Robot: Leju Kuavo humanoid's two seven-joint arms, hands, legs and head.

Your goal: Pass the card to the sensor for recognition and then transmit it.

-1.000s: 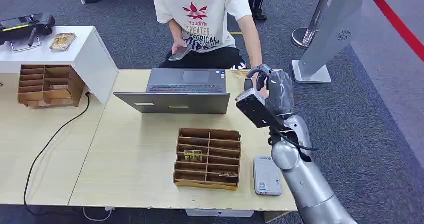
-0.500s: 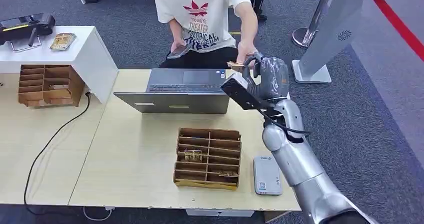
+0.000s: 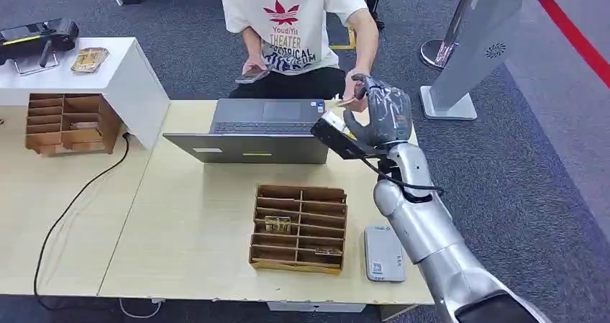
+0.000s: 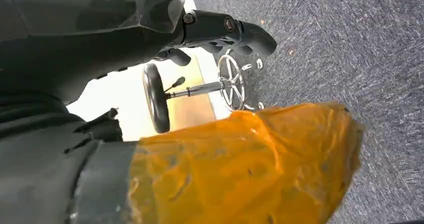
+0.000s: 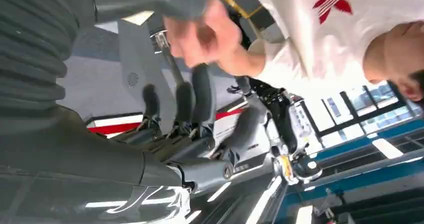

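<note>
Right robot hand (image 3: pixel 385 111): raised over the table's (image 3: pixel 194 222) far right corner, at about 1 o'clock from the wooden organizer (image 3: pixel 299 227); we see its dark fingers (image 5: pixel 200 97) spread. Card (image 3: pixel 347 101): a sliver meeting a person's hand (image 3: pixel 354 91) at the fingertips; we cannot tell who grips it. Sensor (image 3: pixel 383 252): flat at 3 o'clock of the organizer. Laptop (image 3: pixel 262 130): at 12 o'clock.

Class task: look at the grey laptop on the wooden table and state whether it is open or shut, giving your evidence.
Open. The laptop shows its keyboard and touchpad facing up toward the seated person, with its lid folded far back toward the robot's side of the table.
</note>
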